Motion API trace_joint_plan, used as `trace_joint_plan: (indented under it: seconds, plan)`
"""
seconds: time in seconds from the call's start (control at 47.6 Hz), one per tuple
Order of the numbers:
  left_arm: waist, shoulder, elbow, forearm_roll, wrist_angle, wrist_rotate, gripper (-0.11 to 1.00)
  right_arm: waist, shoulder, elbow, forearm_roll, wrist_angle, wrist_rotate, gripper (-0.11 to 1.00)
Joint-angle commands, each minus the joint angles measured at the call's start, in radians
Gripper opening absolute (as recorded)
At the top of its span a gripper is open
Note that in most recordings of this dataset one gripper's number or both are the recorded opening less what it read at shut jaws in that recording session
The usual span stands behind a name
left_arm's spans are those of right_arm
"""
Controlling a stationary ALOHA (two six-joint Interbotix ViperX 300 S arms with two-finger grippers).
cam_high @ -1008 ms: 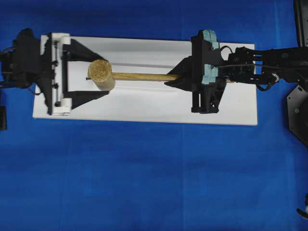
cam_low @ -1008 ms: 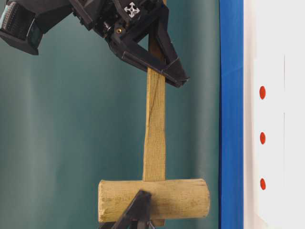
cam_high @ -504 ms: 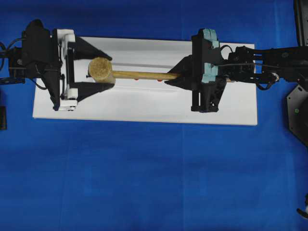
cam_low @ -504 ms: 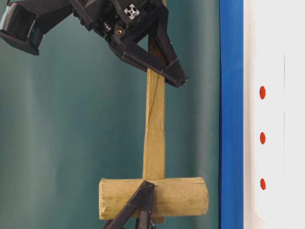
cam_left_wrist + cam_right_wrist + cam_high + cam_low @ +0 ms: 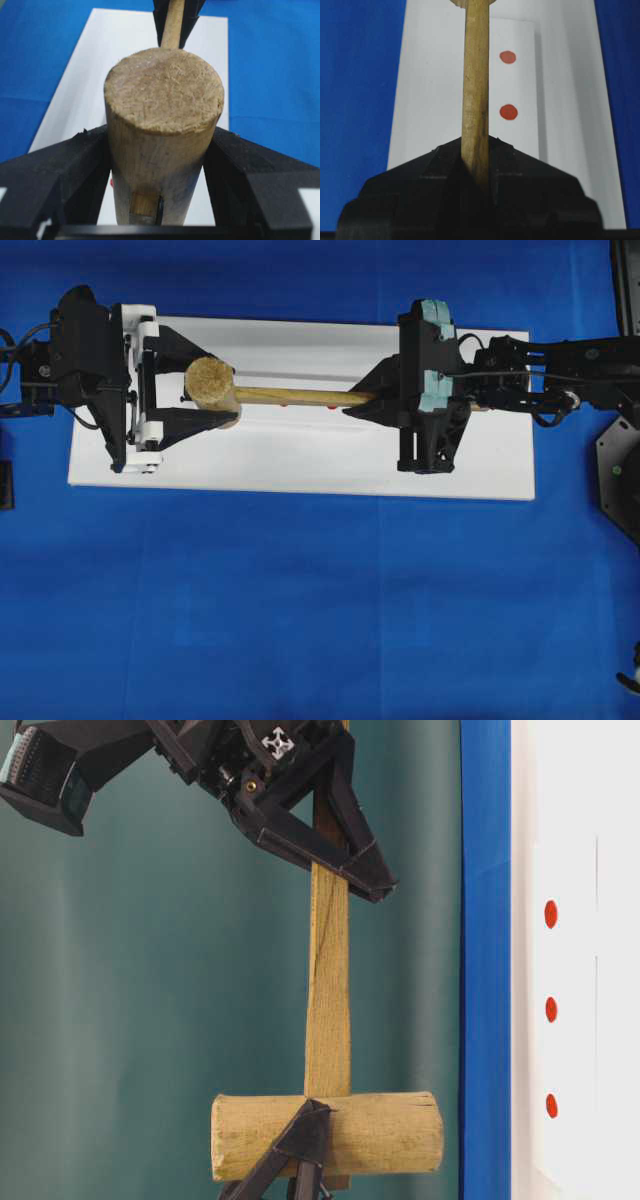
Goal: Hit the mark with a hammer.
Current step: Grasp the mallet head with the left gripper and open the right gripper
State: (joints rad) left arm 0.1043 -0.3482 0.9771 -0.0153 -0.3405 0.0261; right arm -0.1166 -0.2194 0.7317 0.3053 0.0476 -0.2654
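Note:
The wooden hammer lies level above the white board (image 5: 300,462), its head (image 5: 208,385) at the left and its slim handle (image 5: 300,397) running right. My right gripper (image 5: 355,403) is shut on the handle, also seen in the right wrist view (image 5: 476,150). My left gripper (image 5: 226,390) has its fingers pressed against both sides of the head (image 5: 162,115). Red round marks (image 5: 508,112) sit on the board below the handle; three show in the table-level view (image 5: 550,1009), apart from the head (image 5: 330,1135).
The white board lies on a blue cloth (image 5: 320,610). A black fixture (image 5: 620,460) stands at the right edge.
My left gripper has moved right toward the hammer head and its fingers have closed in onto the head's sides. The hammer and the right gripper have hardly moved.

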Motion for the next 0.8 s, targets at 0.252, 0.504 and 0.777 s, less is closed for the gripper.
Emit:
trace_joint_plan:
  seconds: [0.252,0.504,0.777]
  plan:
    - [-0.002,-0.003,-0.023,-0.002,-0.005,-0.002,0.5,0.003,-0.014,-0.031,-0.002,-0.012,0.014,0.04]
    - [-0.002,-0.003,-0.023,-0.002,-0.005,-0.008,0.5,0.005,-0.025,-0.023,0.002,-0.018,0.018,0.72]
    - [0.0,-0.003,-0.028,-0.005,0.005,-0.023,0.5,0.005,-0.06,-0.015,0.0,-0.034,0.014,0.89]
